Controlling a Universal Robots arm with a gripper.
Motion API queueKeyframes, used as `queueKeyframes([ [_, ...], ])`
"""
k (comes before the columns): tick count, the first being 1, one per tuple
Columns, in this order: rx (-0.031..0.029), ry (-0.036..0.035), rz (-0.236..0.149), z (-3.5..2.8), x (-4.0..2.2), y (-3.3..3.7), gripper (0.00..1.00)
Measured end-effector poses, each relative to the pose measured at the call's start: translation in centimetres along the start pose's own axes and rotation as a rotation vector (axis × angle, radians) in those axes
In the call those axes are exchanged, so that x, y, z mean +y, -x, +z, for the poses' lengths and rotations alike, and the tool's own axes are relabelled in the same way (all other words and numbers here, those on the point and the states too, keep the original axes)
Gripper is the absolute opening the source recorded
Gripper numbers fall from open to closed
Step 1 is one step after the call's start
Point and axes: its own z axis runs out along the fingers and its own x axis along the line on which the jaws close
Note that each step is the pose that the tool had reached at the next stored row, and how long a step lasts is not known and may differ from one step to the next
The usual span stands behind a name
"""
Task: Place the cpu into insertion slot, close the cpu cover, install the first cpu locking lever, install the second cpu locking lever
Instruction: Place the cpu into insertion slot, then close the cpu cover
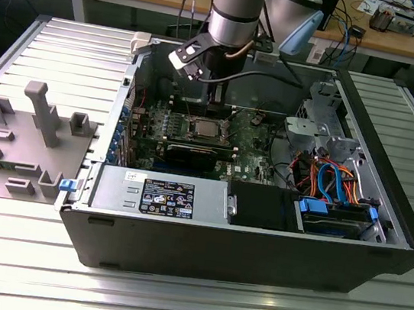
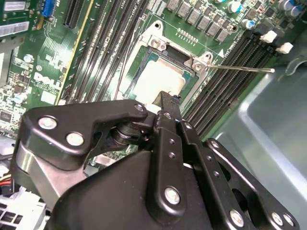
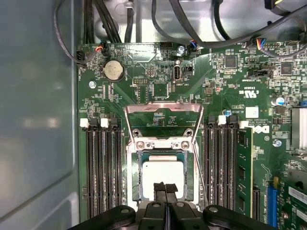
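Observation:
The cpu (image 3: 162, 171) lies flat in the insertion slot on the green motherboard (image 3: 158, 88); its pale metal top also shows in the second wrist view (image 2: 160, 79) and the exterior view (image 1: 204, 130). The cpu cover (image 3: 163, 105) stands swung open behind the socket, board visible through its window. A thin wire locking lever (image 2: 244, 70) sticks out sideways from the socket corner; another (image 3: 199, 175) runs along the socket's side. My gripper (image 3: 165, 188) hangs just over the cpu's near edge, its two black fingers (image 2: 168, 115) pressed together with nothing between them.
Black memory slots (image 3: 101, 167) flank the socket on both sides, and a memory stick (image 3: 244, 167) stands in one. Cables (image 3: 192, 28) hang behind the board. The case wall (image 3: 38, 120) rises close by. A grey fixture block (image 1: 39, 112) sits outside the case.

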Motion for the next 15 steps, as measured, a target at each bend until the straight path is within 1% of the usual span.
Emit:
queueKeyframes([
  [1,0.0,0.0,0.0,-0.2,0.0,0.0,0.11],
  [5,0.0,0.0,0.0,-1.44,-0.01,-0.02,0.11],
  [7,0.0,0.0001,0.0,-1.89,-0.01,-0.03,0.11],
  [8,0.0,0.0,0.0,-2.49,-0.02,-0.04,0.11],
  [9,-0.0001,0.0,0.0,-2.88,-0.02,-0.04,0.11],
  [10,0.0,0.0001,0.0,-3.11,-0.02,-0.04,0.11],
  [15,0.0,0.0001,0.0,-3.17,-0.02,-0.05,0.11],
])
